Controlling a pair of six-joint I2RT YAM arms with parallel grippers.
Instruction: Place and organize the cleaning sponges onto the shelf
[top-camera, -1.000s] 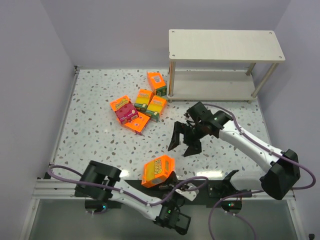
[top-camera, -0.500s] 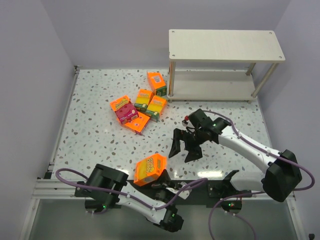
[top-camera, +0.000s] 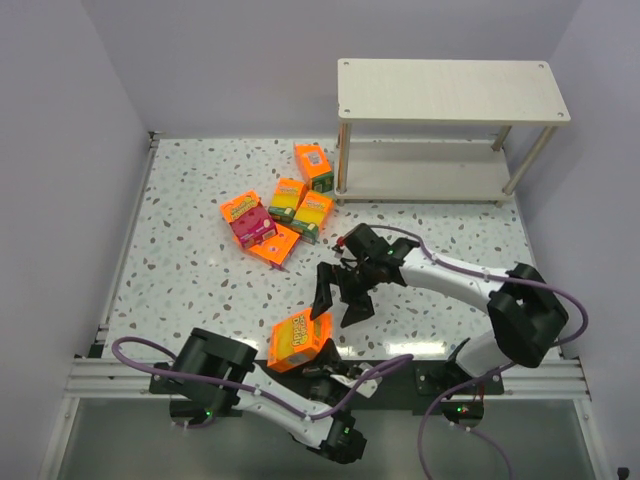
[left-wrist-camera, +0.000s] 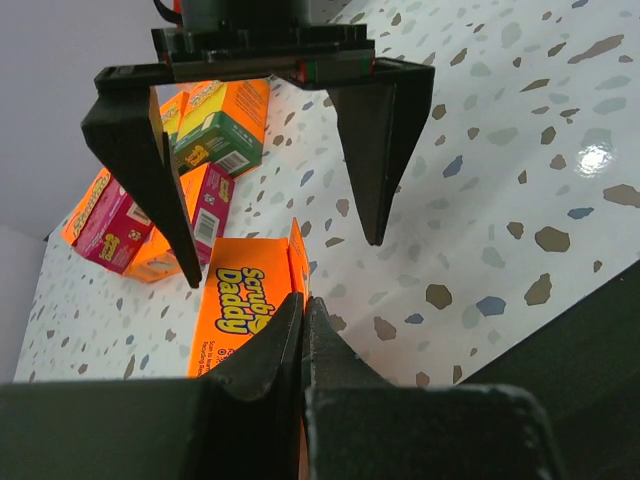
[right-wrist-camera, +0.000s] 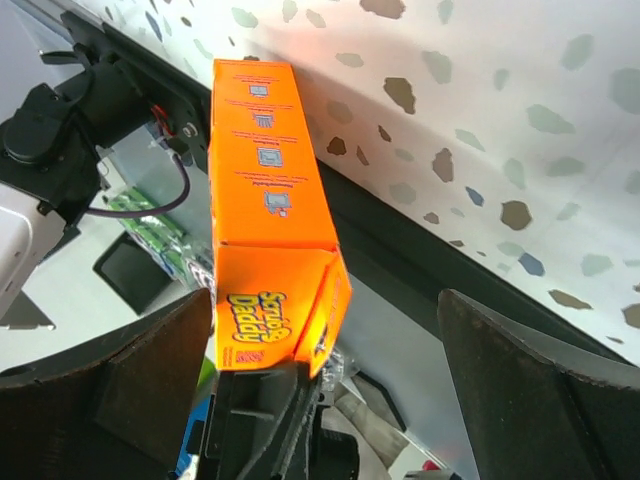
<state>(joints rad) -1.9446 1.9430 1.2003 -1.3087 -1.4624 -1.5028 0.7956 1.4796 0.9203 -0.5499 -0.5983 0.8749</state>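
My left gripper (top-camera: 318, 352) is shut on the edge flap of an orange sponge pack (top-camera: 298, 338) and holds it up near the table's front edge. The pinch shows in the left wrist view (left-wrist-camera: 302, 312), on the pack (left-wrist-camera: 245, 300). My right gripper (top-camera: 338, 297) is open and hangs just beyond and above that pack without touching it. In the right wrist view its fingers (right-wrist-camera: 150, 390) straddle the pack (right-wrist-camera: 265, 190). Several other sponge packs (top-camera: 288, 205) lie in a pile left of the shelf (top-camera: 450, 88), which holds nothing.
The pile also shows in the left wrist view (left-wrist-camera: 210, 135), behind the right gripper (left-wrist-camera: 282, 264). The shelf's lower board (top-camera: 425, 180) sits at the back right. Grey walls close in the table on the left, back and right.
My right gripper has moved left and nearer, from the table's middle right to just beyond the held pack, staying open. My left gripper shifted the pack slightly left, then held still.
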